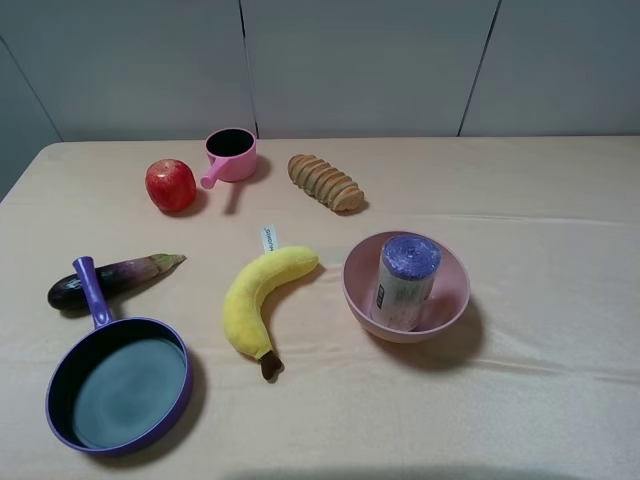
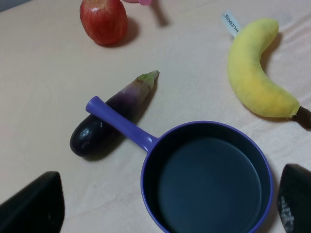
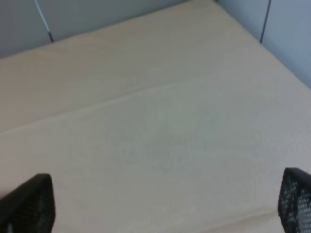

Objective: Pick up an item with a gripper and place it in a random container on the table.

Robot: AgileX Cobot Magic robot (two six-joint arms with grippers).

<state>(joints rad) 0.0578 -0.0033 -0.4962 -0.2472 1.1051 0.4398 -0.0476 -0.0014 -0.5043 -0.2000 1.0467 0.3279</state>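
The canister [image 1: 405, 281], with a beige printed label and purple round top, stands leaning inside the wide pale pink bowl [image 1: 362, 300] right of the table's middle. Neither arm shows in the exterior high view. In the left wrist view the left gripper [image 2: 165, 206] is open and empty, its black fingertips [image 2: 34, 206] at the frame's lower corners, over the purple frying pan [image 2: 209, 177]. In the right wrist view the right gripper [image 3: 165, 206] is open and empty over bare tablecloth; the canister and bowl do not show there.
A purple frying pan [image 1: 118, 382] sits front left, an eggplant [image 1: 110, 279] behind its handle. A yellow banana [image 1: 262, 297] lies mid-table. At the back are a red apple [image 1: 171, 185], a small pink handled pot [image 1: 230, 155] and a brown bread loaf [image 1: 325, 182].
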